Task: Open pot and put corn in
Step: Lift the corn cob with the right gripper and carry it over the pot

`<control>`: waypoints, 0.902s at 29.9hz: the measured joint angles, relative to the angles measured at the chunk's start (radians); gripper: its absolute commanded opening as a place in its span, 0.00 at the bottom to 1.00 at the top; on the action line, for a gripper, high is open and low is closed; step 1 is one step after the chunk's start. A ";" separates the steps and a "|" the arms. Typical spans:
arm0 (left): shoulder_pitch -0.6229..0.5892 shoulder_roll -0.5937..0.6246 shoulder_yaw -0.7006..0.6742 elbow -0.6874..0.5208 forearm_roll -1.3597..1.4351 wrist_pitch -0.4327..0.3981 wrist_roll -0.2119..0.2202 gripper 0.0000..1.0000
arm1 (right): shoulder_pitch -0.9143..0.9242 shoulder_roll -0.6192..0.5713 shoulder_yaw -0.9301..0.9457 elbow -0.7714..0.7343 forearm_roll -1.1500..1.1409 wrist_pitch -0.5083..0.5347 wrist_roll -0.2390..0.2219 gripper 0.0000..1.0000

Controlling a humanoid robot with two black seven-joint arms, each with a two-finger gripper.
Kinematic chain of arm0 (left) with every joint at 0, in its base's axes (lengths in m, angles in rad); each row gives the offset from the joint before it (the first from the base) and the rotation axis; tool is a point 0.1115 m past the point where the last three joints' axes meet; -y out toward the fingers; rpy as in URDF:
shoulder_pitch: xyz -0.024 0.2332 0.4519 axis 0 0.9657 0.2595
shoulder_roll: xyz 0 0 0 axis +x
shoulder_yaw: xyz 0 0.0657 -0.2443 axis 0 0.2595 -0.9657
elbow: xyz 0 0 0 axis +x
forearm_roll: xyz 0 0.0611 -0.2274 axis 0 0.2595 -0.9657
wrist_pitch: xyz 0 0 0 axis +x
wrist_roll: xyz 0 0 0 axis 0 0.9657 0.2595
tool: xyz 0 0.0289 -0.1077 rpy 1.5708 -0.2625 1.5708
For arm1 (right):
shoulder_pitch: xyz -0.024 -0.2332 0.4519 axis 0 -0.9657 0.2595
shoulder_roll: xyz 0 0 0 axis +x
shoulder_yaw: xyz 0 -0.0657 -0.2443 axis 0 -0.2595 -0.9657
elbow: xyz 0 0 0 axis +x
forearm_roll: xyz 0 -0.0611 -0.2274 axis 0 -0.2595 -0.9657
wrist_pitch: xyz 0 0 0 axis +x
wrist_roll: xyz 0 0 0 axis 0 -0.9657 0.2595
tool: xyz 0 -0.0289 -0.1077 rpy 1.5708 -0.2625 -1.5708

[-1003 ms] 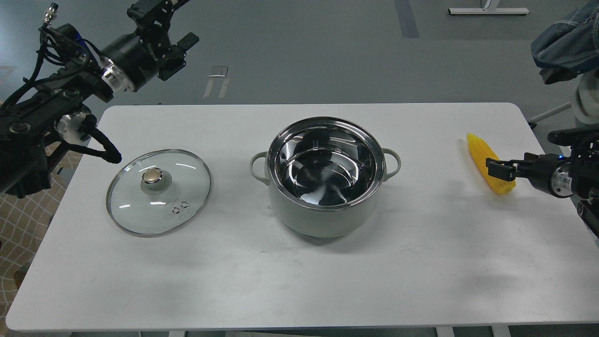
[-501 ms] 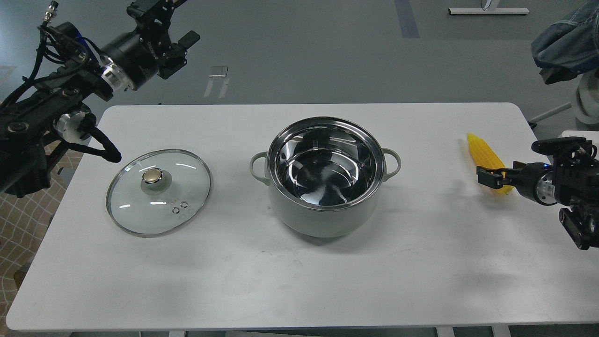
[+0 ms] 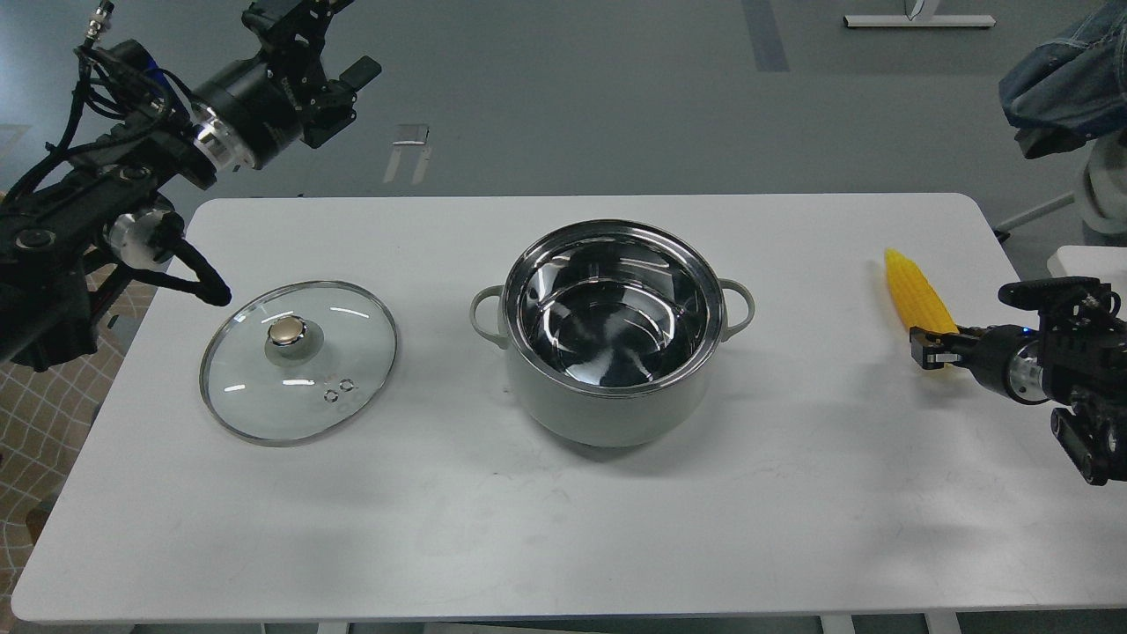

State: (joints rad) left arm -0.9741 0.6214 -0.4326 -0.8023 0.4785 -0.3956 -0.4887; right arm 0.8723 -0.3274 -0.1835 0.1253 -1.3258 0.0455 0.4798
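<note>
Right gripper (image 3: 922, 346) at corn's (image 3: 916, 295) thick end (pinching or not, cannot tell); pot (image 3: 614, 330) already open, corn not yet inside.

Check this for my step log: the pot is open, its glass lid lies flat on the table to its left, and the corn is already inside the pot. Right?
Not quite: the corn lies on the table right of the pot, not inside it, as the head view shows. The pot is open and the glass lid lies to its left.

You have the pot (image 3: 614, 339) mid-frame on the tabletop (image 3: 563, 528), the lid (image 3: 298, 359) lying flat to its left, well apart, the corn (image 3: 918, 298) at far right on the tabletop, the right end effector (image 3: 926, 350) at its near end.
</note>
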 measured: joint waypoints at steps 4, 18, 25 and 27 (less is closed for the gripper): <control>0.000 -0.002 0.000 0.000 0.000 0.001 0.000 0.97 | 0.034 0.022 0.002 0.013 0.000 -0.006 0.006 0.01; -0.003 -0.002 0.000 0.000 0.000 -0.001 0.000 0.97 | 0.307 -0.184 0.001 0.563 0.000 0.002 -0.048 0.02; -0.004 -0.002 0.000 -0.002 0.000 -0.002 0.000 0.97 | 0.450 -0.280 -0.015 0.812 -0.012 0.039 -0.053 0.03; -0.004 -0.002 0.000 -0.002 0.000 -0.002 0.000 0.97 | 0.500 -0.307 -0.031 0.898 -0.015 0.067 -0.054 0.03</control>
State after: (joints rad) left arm -0.9785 0.6197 -0.4327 -0.8042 0.4787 -0.3978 -0.4887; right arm 1.3727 -0.6340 -0.2145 1.0237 -1.3412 0.1120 0.4261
